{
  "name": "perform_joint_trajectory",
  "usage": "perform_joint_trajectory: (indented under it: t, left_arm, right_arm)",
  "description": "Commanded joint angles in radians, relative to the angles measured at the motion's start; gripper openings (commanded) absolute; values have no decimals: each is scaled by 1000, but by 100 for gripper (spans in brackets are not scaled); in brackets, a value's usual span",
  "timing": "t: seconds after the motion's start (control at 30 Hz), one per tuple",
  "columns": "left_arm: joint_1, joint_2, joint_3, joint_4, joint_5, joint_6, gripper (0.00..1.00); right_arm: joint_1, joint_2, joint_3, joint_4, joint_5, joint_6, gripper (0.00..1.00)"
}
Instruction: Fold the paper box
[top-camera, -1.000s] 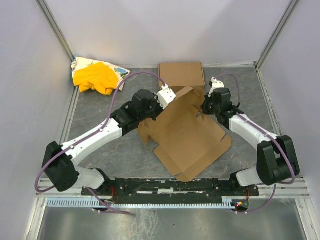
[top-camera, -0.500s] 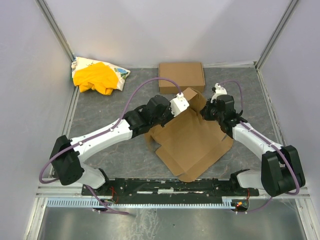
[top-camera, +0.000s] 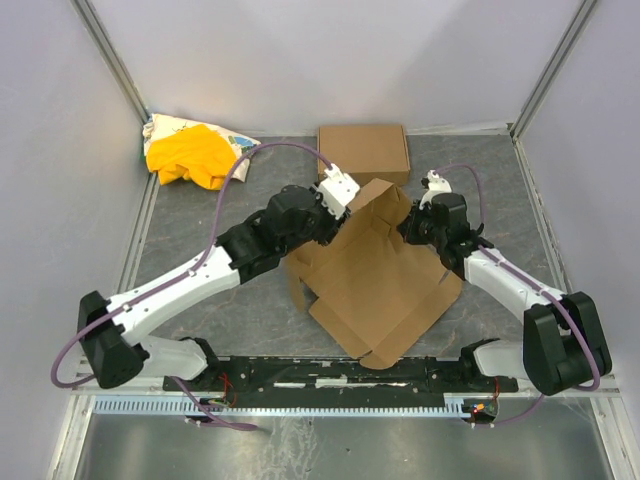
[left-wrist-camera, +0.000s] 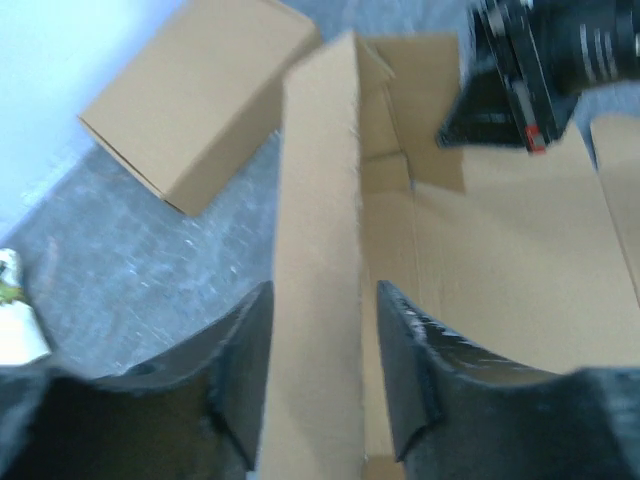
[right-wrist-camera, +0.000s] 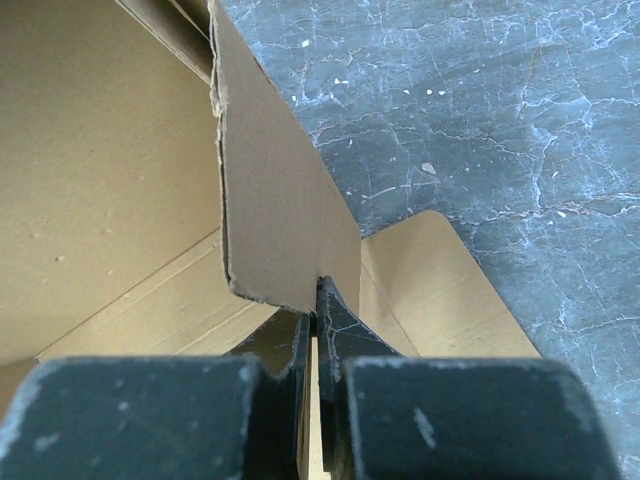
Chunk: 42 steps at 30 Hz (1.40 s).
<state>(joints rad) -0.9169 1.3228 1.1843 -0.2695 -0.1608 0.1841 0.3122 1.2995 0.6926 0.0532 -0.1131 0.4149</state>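
Paper box (top-camera: 385, 285): lies on the bench (top-camera: 220, 290) between the two hands. Its main panel is flat and runs from the hands back toward the arm bases.

Risks (judgement):
- The upright flap (left-wrist-camera: 318, 200) stands between the left hand's (left-wrist-camera: 322, 290) fingers, but nothing grips it. Those fingers are spread, with a sliver of clearance on each side. The stiffness of the crease may drop it flat again.
- The right hand (right-wrist-camera: 317, 300) is closed tight on the lower edge of a raised side panel (right-wrist-camera: 280, 180), a thin bite near a corner. A pull along the panel could slip it free or tear the ragged edge.
- With one pinch as the only hold, any push from the left hand may pivot the whole sheet on the bench instead of bending it at the score line.

Look of the box: plain brown cardboard, unprinted and die-cut. It has long strip flaps and a rounded tab just past the right hand's fingers. Score lines show on the inner face. The cut edges are fuzzy. Only partly formed: two walls are up and the rest is flat. The left wrist view is blurred, so fine detail there is uncertain.

Outward: a closed flat cardboard box (top-camera: 363, 152) sits just beyond the left hand, within reach of a stray swing. A yellow cloth bundle (top-camera: 190, 155) lies well off to that hand's left.
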Motion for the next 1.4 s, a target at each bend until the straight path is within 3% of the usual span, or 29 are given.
perform_joint_trajectory:
  t: [0.0, 0.1, 0.27, 0.6, 0.9, 1.37]
  left_arm:
    - [-3, -108, -27, 170, -128, -51, 57]
    - [-2, -148, -76, 243, -168, -9, 64]
    - [-2, -105, -92, 233, -229, 3, 67]
    - [35, -28, -127, 226, -203, -33, 65]
    - [48, -86, -242, 320, -251, -51, 59]
    - [54, -203, -383, 514, -453, -11, 60]
  right_arm:
    - [7, -34, -10, 45, -24, 7, 4]
    - [10, -45, -25, 54, -29, 12, 4]
    - [40, -71, -38, 49, -24, 15, 4]
    - [181, -184, -47, -73, 121, 15, 4]
    - [261, -202, -51, -128, 183, -8, 4]
    - [314, -180, -48, -137, 240, -17, 4]
